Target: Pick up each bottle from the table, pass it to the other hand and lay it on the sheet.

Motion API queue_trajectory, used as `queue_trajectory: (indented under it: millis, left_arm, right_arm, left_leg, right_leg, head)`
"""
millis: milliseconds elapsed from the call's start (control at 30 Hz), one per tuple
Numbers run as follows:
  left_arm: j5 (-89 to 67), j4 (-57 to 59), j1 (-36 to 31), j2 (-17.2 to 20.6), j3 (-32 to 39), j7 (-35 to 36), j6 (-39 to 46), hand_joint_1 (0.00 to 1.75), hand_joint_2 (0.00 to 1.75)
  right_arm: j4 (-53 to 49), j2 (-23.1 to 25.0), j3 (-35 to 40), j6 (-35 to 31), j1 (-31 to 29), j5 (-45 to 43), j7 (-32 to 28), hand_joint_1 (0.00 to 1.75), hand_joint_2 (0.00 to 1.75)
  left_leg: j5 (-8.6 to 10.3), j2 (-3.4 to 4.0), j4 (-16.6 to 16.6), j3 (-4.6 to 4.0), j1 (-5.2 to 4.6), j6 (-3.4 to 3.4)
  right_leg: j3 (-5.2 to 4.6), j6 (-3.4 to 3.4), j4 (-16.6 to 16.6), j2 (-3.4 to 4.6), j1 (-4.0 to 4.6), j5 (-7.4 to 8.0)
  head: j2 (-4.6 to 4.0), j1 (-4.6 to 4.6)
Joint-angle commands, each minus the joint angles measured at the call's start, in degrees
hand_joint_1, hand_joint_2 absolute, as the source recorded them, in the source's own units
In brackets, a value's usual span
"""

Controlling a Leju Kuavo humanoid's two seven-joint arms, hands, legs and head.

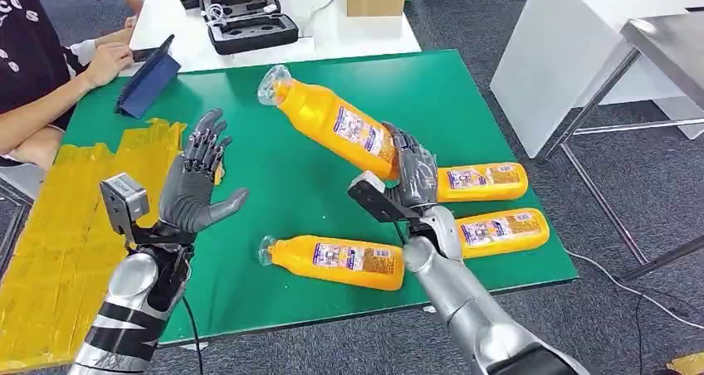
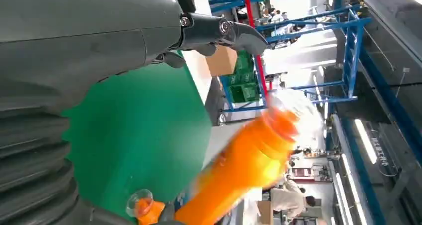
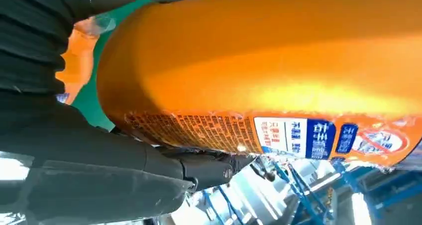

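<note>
While the robot's silver right hand (image 1: 413,176) grips the base end of an orange plastic juice bottle with a clear cap and a blue-and-white label (image 1: 332,122), the bottle is lifted off the green tabletop (image 1: 465,101) and tilted, its cap end pointing up and away from the hand toward the robot's left side. In the right wrist view the held bottle's label (image 3: 318,135) sits close against the dark fingers (image 3: 209,168) wrapped beneath it.

The robot's left hand (image 1: 195,184) is raised with palm facing the held bottle, fingers spread apart and holding nothing; it is well apart from the bottle. In the left wrist view the held bottle appears blurred beyond the thumb.

Just beside the right hand, on its outer side, two more orange bottles lie flat: one (image 1: 481,182) nearer the fingers, another (image 1: 502,230) nearer the wrist. A fourth orange bottle (image 1: 336,261) lies flat between the two forearms.

A crinkled yellow sheet (image 1: 58,226) lies on the outer side of the left hand. Beyond it, a seated person's hand (image 1: 108,62) rests near a dark blue tablet case (image 1: 148,76).
</note>
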Motion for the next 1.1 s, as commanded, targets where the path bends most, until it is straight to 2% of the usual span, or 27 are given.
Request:
queue_trajectory:
  millis: [33,167,267,300,333,433,500,533,600,700,1100]
  left_arm:
    - [1.0,1.59,-2.99,0.01,-0.91,0.12,0.01,0.0,1.75]
    - [1.21,1.28,-3.06,0.13,-0.91,0.1,-0.02,0.0,1.75]
    - [2.34,1.53,-3.7,0.44,-1.63,-0.07,-0.87,0.0,1.75]
    - [4.1,1.7,-4.19,0.6,-2.14,0.01,-2.64,0.0,1.75]
    - [5.7,1.96,-5.06,1.02,-3.07,-0.22,-4.0,0.0,1.75]
    - [7.61,1.03,-6.18,1.23,-4.34,-0.54,-5.31,0.0,1.75]
    - [8.14,0.27,-6.36,1.4,-4.97,-0.35,-5.73,0.0,1.75]
    - [8.14,0.05,-6.35,1.34,-5.11,-0.35,-5.74,0.0,1.75]
    - [8.14,0.05,-6.35,1.34,-5.11,-0.35,-5.74,0.0,1.75]
    - [8.18,0.01,-6.19,1.59,-5.29,-0.35,-5.78,0.0,1.75]
    - [10.96,-0.77,-5.68,2.3,-6.01,0.13,-7.82,0.0,1.75]
  right_arm:
    - [-8.6,0.54,-2.04,6.38,2.07,-10.75,-2.26,1.75,1.75]
    - [-7.99,0.7,-1.98,7.46,1.88,-12.23,-2.89,1.75,1.75]
    - [-8.62,0.97,-1.31,13.23,2.2,-17.86,-5.51,1.75,1.75]
    - [-9.75,1.09,-0.4,17.17,2.73,-20.67,-7.78,1.69,1.75]
    - [-10.75,0.53,2.04,22.2,3.2,-23.16,-10.07,1.71,1.75]
    - [-9.83,0.05,8.13,23.15,2.71,-19.88,-10.56,1.75,1.75]
    - [-8.41,0.59,10.0,23.04,2.11,-19.08,-10.46,1.75,1.75]
    - [-8.27,0.91,10.24,22.71,2.17,-18.92,-10.45,1.75,1.75]
    - [-8.27,0.91,10.24,22.71,2.17,-18.92,-10.45,1.75,1.75]
    - [-7.85,0.63,10.52,23.0,1.76,-18.92,-10.5,1.75,1.75]
    - [-4.81,2.39,14.63,21.94,0.28,-16.13,-10.04,1.75,1.75]
  left_leg:
    - [-0.12,-0.18,0.03,0.21,0.05,-0.06]
    - [-0.21,-0.12,0.1,0.35,0.06,-0.06]
    - [-0.12,-0.13,0.04,0.22,0.04,-0.04]
    - [-0.21,-0.18,0.1,0.37,0.07,-0.06]
    - [-0.1,-0.12,0.03,0.17,0.05,-0.04]
    - [-0.22,-0.18,0.1,0.37,0.08,-0.06]
    - [-0.08,-0.08,0.03,0.13,0.06,-0.04]
    - [-0.23,-0.08,0.11,0.36,0.08,-0.07]
    - [-0.09,-0.06,0.02,0.17,0.06,-0.05]
    - [-0.21,-0.13,0.07,0.41,0.06,-0.06]
    - [-0.09,-0.03,0.0,0.19,0.04,-0.04]
  right_leg:
    - [0.23,-0.1,0.04,-0.08,0.04,-0.15]
    - [0.34,-0.12,0.1,0.02,0.04,-0.22]
    - [0.22,-0.09,0.05,-0.03,0.03,-0.14]
    - [0.38,-0.12,0.1,-0.04,0.05,-0.24]
    - [0.17,-0.08,0.03,-0.03,0.04,-0.11]
    - [0.38,-0.12,0.1,-0.04,0.05,-0.25]
    - [0.13,-0.07,0.02,0.0,0.05,-0.08]
    - [0.35,-0.12,0.1,0.06,0.06,-0.22]
    - [0.16,-0.08,0.02,0.03,0.04,-0.09]
    - [0.39,-0.13,0.08,0.01,0.04,-0.23]
    - [0.17,-0.08,0.01,0.05,0.03,-0.09]
  head:
    - [0.0,0.0]
    - [0.0,0.0]
    - [0.0,0.0]
    - [0.0,0.0]
    - [0.0,0.0]
    - [0.0,0.0]
    - [0.0,0.0]
    - [0.0,0.0]
    - [0.0,-0.02]
    - [0.0,-0.02]
    - [0.0,0.0]
